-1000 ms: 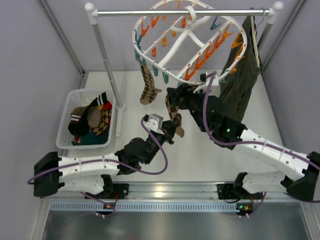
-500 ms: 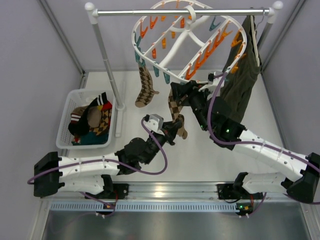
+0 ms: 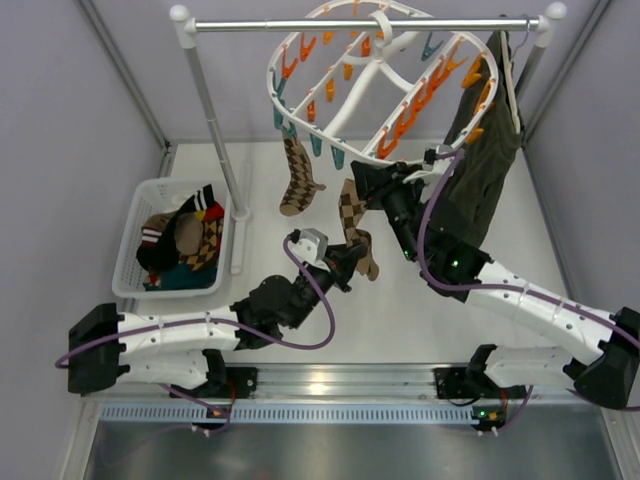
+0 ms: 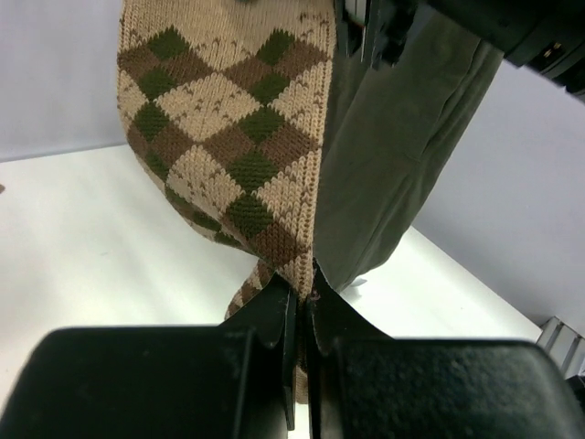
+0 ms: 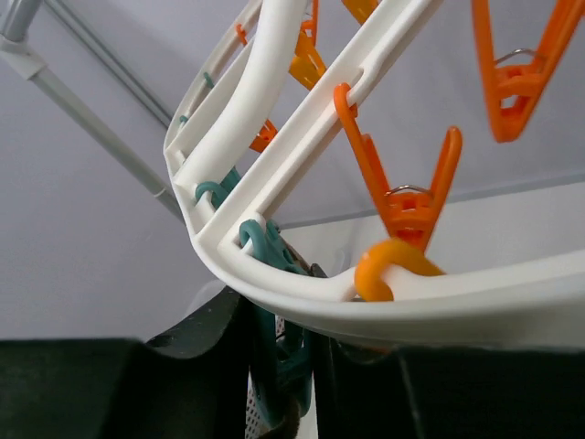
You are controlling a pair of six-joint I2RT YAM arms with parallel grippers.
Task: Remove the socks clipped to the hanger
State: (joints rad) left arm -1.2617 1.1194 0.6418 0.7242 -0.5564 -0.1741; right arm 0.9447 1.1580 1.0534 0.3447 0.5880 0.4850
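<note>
Step in hand: freeing the middle sock (image 3: pixel 351 210) from its peg. Judged about midway through the task, with some socks in the basket (image 3: pixel 128 262) at left of the top view and two yet clipped.

Hangs at frame centre in the top view, under the lower rim of the hanger (image 5: pixel 475 306), just left of the green garment (image 3: pixel 485 160). Clipped by the cuff, toe down. Long axis near upright, running in the top view from the rim down the frame and a little rightward, foot end bent toward lower right. Fills the upper centre of the left wrist view, argyle diamonds stacked along the same top-to-bottom line, cuff past the top edge.

Left gripper (image 4: pixel 302 306): shut on the sock's lower edge, fabric pinched at lower centre of its own view.

Right gripper (image 5: pixel 279 384): narrow, set about a teal peg (image 5: pixel 271 334) at bottom centre of its view, a finger close on either side. Likely the peg holding the cuff. Squeezing already.

Next move, as a judgement: press the peg fully to open its mouth, then draw the sock down along its length with the left gripper, toward the basket. Calls for timing: no pull before a full squeeze, else risk of a tilted hanger or stretched knit.

Second sock (image 3: pixel 298 182) at left, on the left rim, also cuff up, untouched.
</note>
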